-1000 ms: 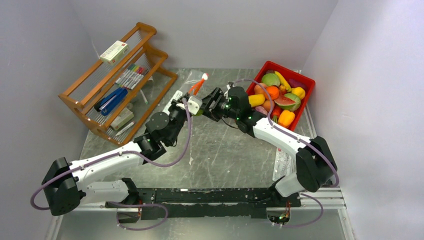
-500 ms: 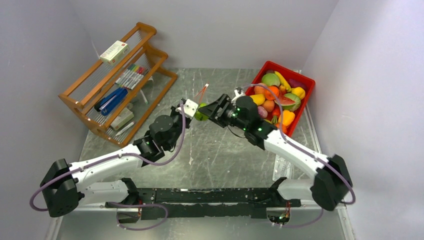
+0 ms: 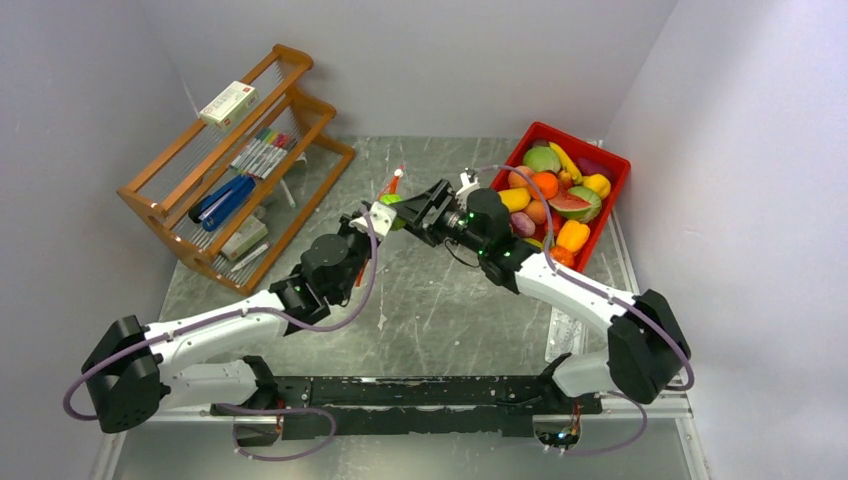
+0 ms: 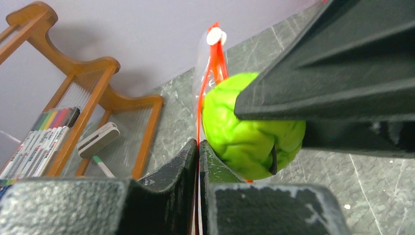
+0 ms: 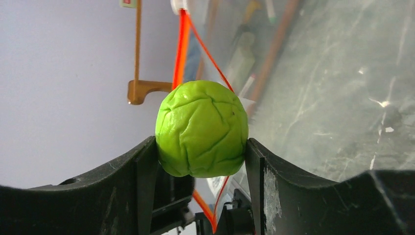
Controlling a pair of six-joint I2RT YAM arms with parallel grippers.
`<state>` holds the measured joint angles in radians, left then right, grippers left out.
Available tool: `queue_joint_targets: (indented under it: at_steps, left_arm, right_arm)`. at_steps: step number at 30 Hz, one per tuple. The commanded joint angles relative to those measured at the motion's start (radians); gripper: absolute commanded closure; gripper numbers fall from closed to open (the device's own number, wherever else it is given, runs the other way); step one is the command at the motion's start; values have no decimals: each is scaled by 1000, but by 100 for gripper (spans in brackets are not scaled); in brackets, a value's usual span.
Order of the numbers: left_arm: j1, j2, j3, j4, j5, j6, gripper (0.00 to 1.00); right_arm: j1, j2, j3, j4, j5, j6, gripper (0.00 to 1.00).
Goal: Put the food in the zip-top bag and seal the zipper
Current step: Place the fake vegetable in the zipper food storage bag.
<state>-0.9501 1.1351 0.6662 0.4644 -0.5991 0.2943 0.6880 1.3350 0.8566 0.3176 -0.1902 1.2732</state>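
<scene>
Pale lilac walls close in a scuffed grey metal table (image 3: 430, 300), with a wooden rack (image 3: 235, 170) of markers along its left side and a red bin (image 3: 575, 138) at the far right. The bin is heaped with toy food (image 3: 560, 200) in orange, yellow, green and red. Both arms reach to the far middle of the table, where their tips meet. From above that meeting point is crowded and hard to read. The left gripper (image 3: 380, 215) and right gripper (image 3: 410, 205) sit almost touching, with only slivers of green showing between them. The wrist cameras are clearer. The right gripper (image 5: 201, 147) has its two black fingers closed against the sides of a green toy vegetable (image 5: 201, 128), round and creased like a small cabbage, held off the table. The left gripper (image 4: 198, 147) is pinched nearly flat, with the orange-red zipper (image 4: 211, 73) of the zip-top bag (image 4: 204, 58) running down between its fingers. The bag rises from that pinch to a small white slider (image 4: 214, 35) at the top. Its clear film almost vanishes against the wall – mainly the zipper gives it away. The green toy (image 4: 252, 125) sits right at the bag's mouth, just beside the left fingers, and the zipper's two strands (image 5: 182, 49) spread apart behind it. Whether it has entered the bag cannot be told, and the bag's lower part is cut off from view.
</scene>
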Motion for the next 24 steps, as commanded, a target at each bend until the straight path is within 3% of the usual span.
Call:
queue_joint_targets:
  at_steps: [1, 5, 16, 24]
  left_arm:
    - [-10, -46, 27, 16, 49, -51, 93]
    - [-9, -85, 39, -4, 96, -85, 93]
    - [-9, -46, 37, -12, 105, -86, 93]
    - [-4, -105, -7, -20, 99, -169, 93]
  right_arm:
    - [13, 46, 39, -36, -4, 16, 65]
    - [16, 64, 67, -121, 30, -17, 65]
    - [20, 67, 15, 188, -123, 47, 65]
    - [18, 228, -143, 848, -246, 362, 66]
